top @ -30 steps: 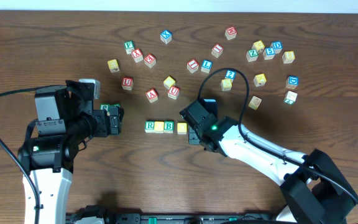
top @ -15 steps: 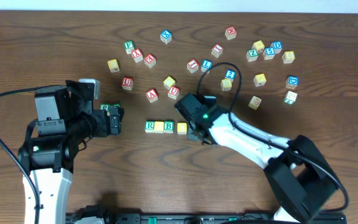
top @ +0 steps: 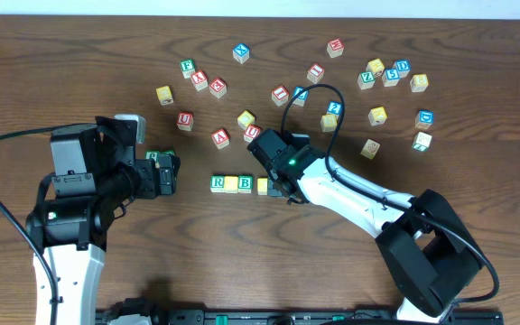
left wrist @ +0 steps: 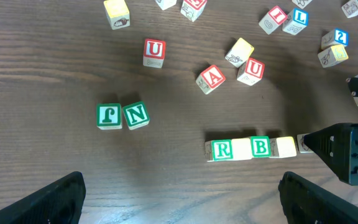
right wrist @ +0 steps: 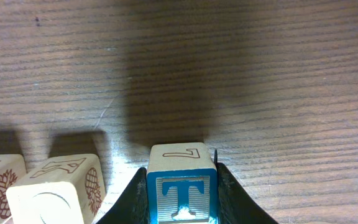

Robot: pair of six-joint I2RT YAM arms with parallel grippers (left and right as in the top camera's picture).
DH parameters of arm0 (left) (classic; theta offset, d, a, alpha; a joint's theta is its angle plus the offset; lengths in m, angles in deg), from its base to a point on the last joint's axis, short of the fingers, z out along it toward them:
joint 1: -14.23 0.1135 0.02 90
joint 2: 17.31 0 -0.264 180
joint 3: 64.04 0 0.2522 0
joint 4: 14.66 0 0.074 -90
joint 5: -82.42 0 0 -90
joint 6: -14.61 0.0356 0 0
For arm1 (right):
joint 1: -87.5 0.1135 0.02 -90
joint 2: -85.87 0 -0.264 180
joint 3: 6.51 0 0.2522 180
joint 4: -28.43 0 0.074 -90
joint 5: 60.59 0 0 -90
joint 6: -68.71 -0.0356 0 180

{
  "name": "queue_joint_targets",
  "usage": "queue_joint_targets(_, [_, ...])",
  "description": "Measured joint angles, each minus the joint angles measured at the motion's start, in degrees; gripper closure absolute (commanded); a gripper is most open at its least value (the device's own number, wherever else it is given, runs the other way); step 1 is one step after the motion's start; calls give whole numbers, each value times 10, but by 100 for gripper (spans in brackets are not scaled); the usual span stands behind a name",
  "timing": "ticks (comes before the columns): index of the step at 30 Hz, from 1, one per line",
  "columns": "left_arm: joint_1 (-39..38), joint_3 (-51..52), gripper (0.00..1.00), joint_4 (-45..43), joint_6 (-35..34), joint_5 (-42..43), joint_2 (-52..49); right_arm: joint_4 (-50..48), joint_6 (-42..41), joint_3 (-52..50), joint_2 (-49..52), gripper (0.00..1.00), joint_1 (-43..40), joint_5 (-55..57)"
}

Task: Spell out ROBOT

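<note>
A row of blocks lies mid-table: green R (top: 218, 183), a yellow block (top: 232, 184), green B (top: 246, 183) and another yellow block (top: 262, 186). The row also shows in the left wrist view, from R (left wrist: 221, 149) to B (left wrist: 261, 147). My right gripper (top: 283, 188) is shut on a blue T block (right wrist: 182, 186), low over the table just right of the row's end block (right wrist: 55, 190). My left gripper (top: 165, 176) is open and empty (left wrist: 182, 208), hovering left of the row. The T block is hidden in the overhead view.
Green J (left wrist: 109, 116) and N (left wrist: 135, 115) blocks sit together by the left gripper. Red A (top: 221, 137) and U (top: 252, 134) blocks lie just behind the row. Several more letter blocks are scattered across the far half, around (top: 377, 116).
My right gripper has moved only slightly with the T block, staying right beside the row's end block. The left arm has not moved.
</note>
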Motion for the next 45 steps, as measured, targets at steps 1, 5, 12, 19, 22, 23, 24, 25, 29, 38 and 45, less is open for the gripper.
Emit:
queue_joint_targets(1, [0, 0, 3, 0, 0, 0, 0, -1, 0, 1, 0, 99, 0, 0])
queue_joint_targets(5, [0, 0, 2, 0, 0, 0, 0, -11, 0, 3, 0, 99, 1, -5])
queue_joint_targets(12, [0, 0, 3, 0, 0, 0, 0, -20, 0, 5, 0, 99, 6, -24])
queue_joint_targets(19, [0, 0, 3, 0, 0, 0, 0, -23, 0, 5, 0, 99, 17, -29])
queue_joint_targets(22, [0, 0, 3, 0, 0, 0, 0, -23, 0, 5, 0, 99, 22, -29])
queue_joint_targets(23, [0, 0, 3, 0, 0, 0, 0, -23, 0, 5, 0, 99, 23, -29])
queue_joint_targets(24, [0, 0, 3, 0, 0, 0, 0, -23, 0, 5, 0, 99, 24, -30])
queue_joint_targets(25, [0, 0, 2, 0, 0, 0, 0, -24, 0, 5, 0, 99, 24, -30])
queue_joint_targets(29, [0, 0, 3, 0, 0, 0, 0, -28, 0, 5, 0, 99, 25, -30])
queue_joint_targets(38, [0, 0, 2, 0, 0, 0, 0, -39, 1, 5, 0, 99, 28, -33])
queue_joint_targets(45, [0, 0, 2, 0, 0, 0, 0, -47, 12, 5, 0, 99, 28, -35])
